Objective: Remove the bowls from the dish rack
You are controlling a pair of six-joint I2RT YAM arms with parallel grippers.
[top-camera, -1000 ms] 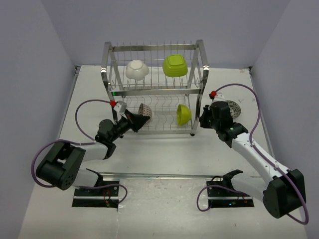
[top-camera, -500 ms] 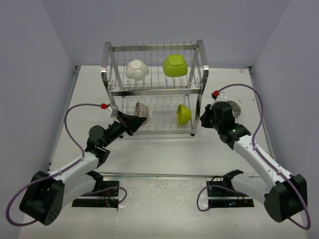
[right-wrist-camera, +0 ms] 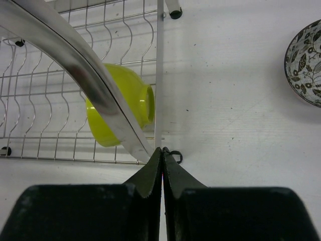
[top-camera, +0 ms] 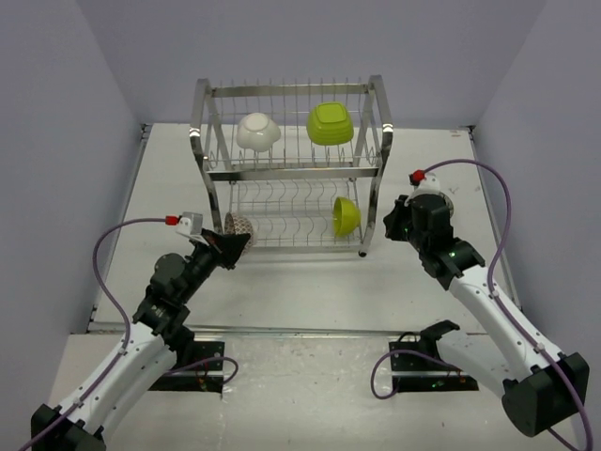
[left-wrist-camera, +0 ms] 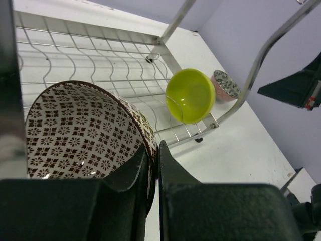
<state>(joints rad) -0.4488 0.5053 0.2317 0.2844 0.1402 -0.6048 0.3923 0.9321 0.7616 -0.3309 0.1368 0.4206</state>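
Observation:
The chrome dish rack (top-camera: 208, 174) stands at the back middle. Its top tier holds a white bowl (top-camera: 258, 132) and a squarish lime green bowl (top-camera: 330, 123). A round lime green bowl (top-camera: 346, 215) stands on edge in the lower tier and shows in both wrist views (left-wrist-camera: 189, 95) (right-wrist-camera: 120, 103). My left gripper (top-camera: 232, 244) is shut on the rim of a patterned bowl (top-camera: 238, 225) (left-wrist-camera: 80, 130), held just inside the rack's front left post. My right gripper (top-camera: 394, 222) (right-wrist-camera: 162, 149) is shut and empty beside the rack's right front post. A second patterned bowl (right-wrist-camera: 306, 63) sits on the table to the right.
The rack's right front post (right-wrist-camera: 95, 80) crosses close in front of my right fingers. Grey walls close in the table on the left, right and back. The arm bases and their cables lie at the near edge.
My left arm has drawn the patterned bowl across the lower tier, to the left and toward the front. My right arm has shifted slightly to the right.

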